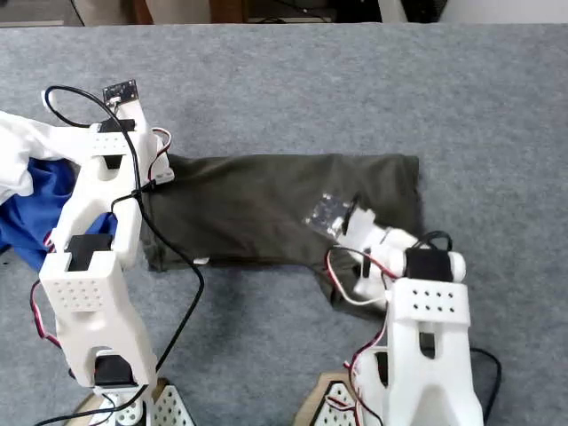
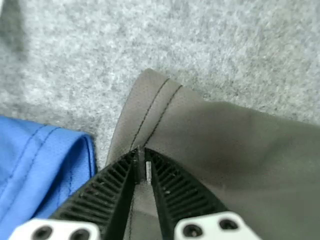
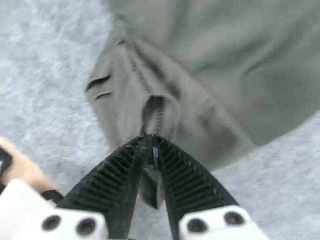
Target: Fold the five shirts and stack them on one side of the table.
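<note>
Overhead and close wrist views apparently share the dark shirt point(image 1: 257, 209).

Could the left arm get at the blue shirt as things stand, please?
Probably yes, once freed: the blue shirt lies close beside the left gripper with nothing between, but that gripper is shut on the hem of the dark shirt.

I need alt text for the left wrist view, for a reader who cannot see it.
The left hand is shut on a stitched edge of the dark olive shirt, which lies on the grey felt table. A blue shirt lies beside it.
</note>
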Robot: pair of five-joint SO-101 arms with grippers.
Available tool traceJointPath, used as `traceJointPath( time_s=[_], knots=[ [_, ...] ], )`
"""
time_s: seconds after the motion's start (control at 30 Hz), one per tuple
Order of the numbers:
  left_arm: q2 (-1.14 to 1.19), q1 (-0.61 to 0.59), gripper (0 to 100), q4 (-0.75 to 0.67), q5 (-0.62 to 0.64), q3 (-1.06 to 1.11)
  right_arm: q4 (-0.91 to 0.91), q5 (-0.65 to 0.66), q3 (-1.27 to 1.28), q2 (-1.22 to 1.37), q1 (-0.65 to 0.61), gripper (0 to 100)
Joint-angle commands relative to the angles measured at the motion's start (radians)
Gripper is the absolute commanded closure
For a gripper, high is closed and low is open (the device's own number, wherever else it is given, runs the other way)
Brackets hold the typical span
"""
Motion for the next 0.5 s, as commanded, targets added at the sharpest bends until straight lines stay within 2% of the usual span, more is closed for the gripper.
traceJointPath(
  time_s=[0.0,0.2,0.3,0.47],
  knots=[
    [-0.01,0.0,98,0.002,0.0,-0.048,-0.081,-0.014,-0.065,0.079,-0.008,99.4],
    [-0.008,0.002,98,0.005,0.0,-0.048,-0.261,-0.068,-0.07,0.344,-0.008,99.4],
    [-0.008,0.002,98,0.008,0.0,-0.048,-0.265,-0.072,-0.064,0.424,-0.015,99.4],
    [-0.008,0.0,98,0.005,0.0,-0.048,-0.258,-0.069,0.002,0.407,-0.016,99.4]
  ],
)
